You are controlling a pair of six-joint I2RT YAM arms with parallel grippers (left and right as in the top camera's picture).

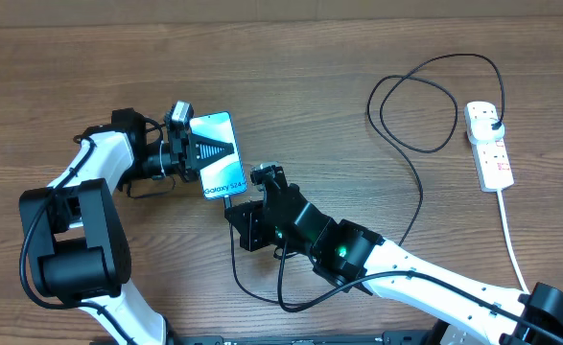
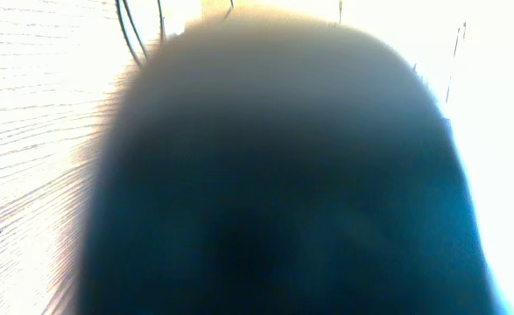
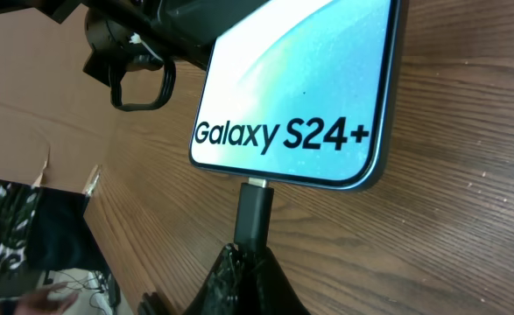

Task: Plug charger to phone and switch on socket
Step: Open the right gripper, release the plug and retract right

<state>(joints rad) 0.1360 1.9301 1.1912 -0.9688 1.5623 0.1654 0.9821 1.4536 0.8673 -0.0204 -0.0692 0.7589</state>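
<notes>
The phone (image 1: 218,155) is held above the wooden table with its lit "Galaxy S24+" screen up; it also shows in the right wrist view (image 3: 300,87). My left gripper (image 1: 207,146) is shut on the phone across its upper part. My right gripper (image 1: 235,203) is shut on the charger's small plug tip (image 3: 254,214), whose metal end touches the phone's bottom port. The charger cable (image 1: 420,182) loops across the table to the black plug in the socket (image 1: 489,144) at the far right. The left wrist view is filled by a dark blur (image 2: 283,175).
The socket's white cord (image 1: 513,240) runs toward the front right edge. The slack black cable curls under my right arm (image 1: 262,287). A black handle-like loop (image 3: 143,83) on the left arm sits beside the phone.
</notes>
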